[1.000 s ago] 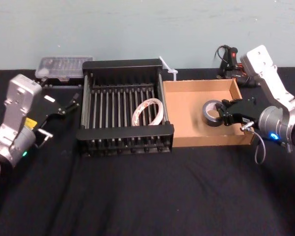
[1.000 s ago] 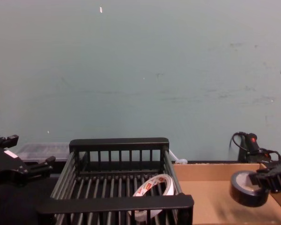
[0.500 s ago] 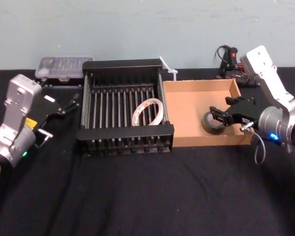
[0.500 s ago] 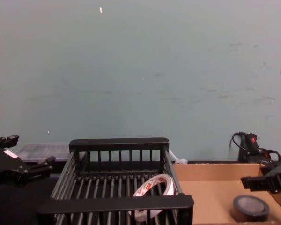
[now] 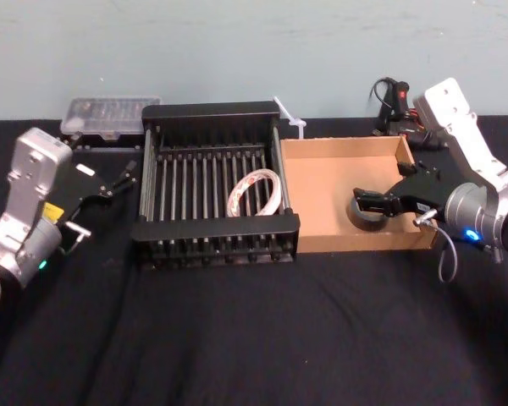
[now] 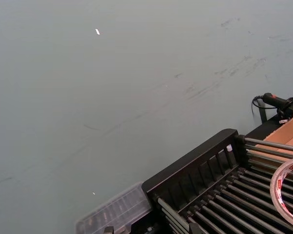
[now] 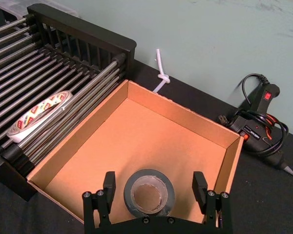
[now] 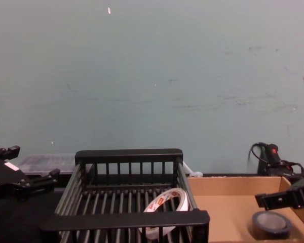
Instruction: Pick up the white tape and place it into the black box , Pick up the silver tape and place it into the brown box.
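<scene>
While its two black fingers are spreading wide apart, the right gripper (image 7: 152, 191) is hovering just above the floor of the brown box (image 5: 322, 182), gripping nothing. The silver tape (image 7: 149, 192) is lying flat on that cardboard floor, directly between the open fingers, with a clear gap on each side, so nothing is touching it. In the head view the same roll (image 5: 366, 211) is sitting in the near right part of the tan tray, under the fingertips of the right gripper (image 5: 374, 203). From the chest view the roll (image 8: 271, 224) is resting low in the tray, with the gripper's finger bar just above it.

Just left of the tray, touching its side, the black box (image 5: 216, 230) is standing on the dark tablecloth (image 5: 237, 330). The white tape (image 5: 255, 192) is leaning inside it on the slatted bottom, toward the right side. Red printed marks are showing on the ring, but the lettering is too small to read.

Behind the tray, a black glue gun (image 7: 260, 124) with a red switch is lying on the cloth. A clear plastic case (image 5: 108, 114) is sitting behind the basket's left corner.

The left gripper (image 5: 108, 184) is idling left of the basket, fingers apart and empty.
</scene>
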Available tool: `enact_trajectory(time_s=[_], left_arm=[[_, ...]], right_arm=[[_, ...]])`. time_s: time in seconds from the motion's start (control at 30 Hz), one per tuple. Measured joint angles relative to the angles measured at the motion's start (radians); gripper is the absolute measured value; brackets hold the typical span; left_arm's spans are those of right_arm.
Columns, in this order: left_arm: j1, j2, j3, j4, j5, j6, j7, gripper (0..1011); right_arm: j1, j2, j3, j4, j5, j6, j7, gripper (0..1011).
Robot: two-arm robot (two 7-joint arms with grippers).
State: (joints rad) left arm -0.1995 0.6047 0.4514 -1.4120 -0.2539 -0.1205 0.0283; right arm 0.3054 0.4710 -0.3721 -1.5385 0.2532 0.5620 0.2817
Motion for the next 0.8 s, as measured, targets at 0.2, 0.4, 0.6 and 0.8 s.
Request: enact_trajectory(time_s=[0.2,0.4,0.6,0.8], left_arm=[[0.000,0.000,0.000,0.000,0.000,0.000,0.000,1001],[0.000,0.000,0.000,0.000,0.000,0.000,0.000,1001],[0.000,0.000,0.000,0.000,0.000,0.000,0.000,1001],[0.000,0.000,0.000,0.000,0.000,0.000,0.000,1001]], right_arm=[[0.000,0.000,0.000,0.000,0.000,0.000,0.000,1002],[0.000,0.000,0.000,0.000,0.000,0.000,0.000,1002],[-0.026,-0.009,0.022,-0.023,-0.024,-0.038,-0.024,1002],[-0.078,-0.029,0.045,-0.061,-0.087,-0.137,-0.111,1002]])
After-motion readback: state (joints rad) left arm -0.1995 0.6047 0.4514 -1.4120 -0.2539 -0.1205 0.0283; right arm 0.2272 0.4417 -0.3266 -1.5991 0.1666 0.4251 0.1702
